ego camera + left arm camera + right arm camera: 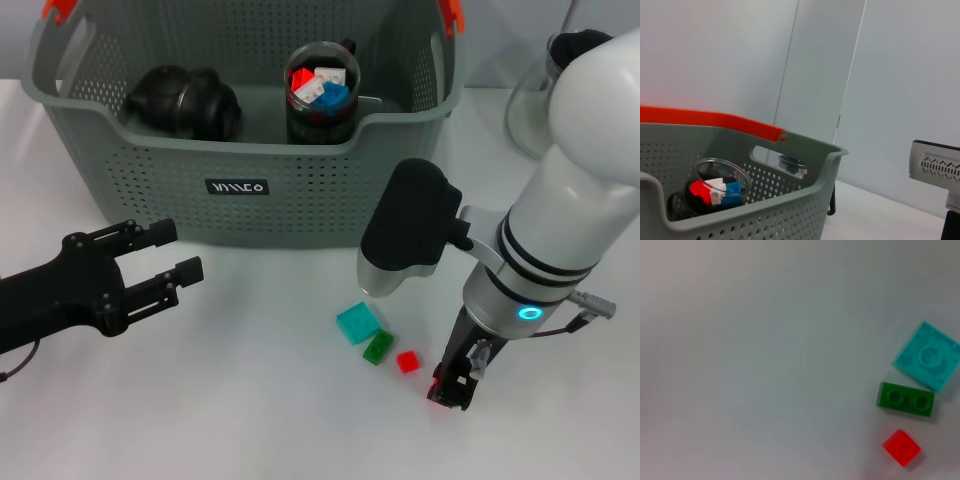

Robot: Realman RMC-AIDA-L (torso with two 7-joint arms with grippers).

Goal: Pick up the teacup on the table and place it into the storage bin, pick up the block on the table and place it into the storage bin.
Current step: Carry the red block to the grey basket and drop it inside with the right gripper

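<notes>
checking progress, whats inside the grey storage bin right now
Inside the storage bin: a black rounded object and a clear cup holding red, white and blue blocks. The bin floor beneath them is hidden.

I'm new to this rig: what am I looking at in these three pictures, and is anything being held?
A two-armed robot works at a white table. The head camera looks down on it; the other two pictures come from wrist cameras. The grey storage bin holds a black object and a clear cup of blocks. On the table lie a teal block, a green block and a red block. The left pincer is open and empty. The right pincer hangs low beside the red block.
</notes>
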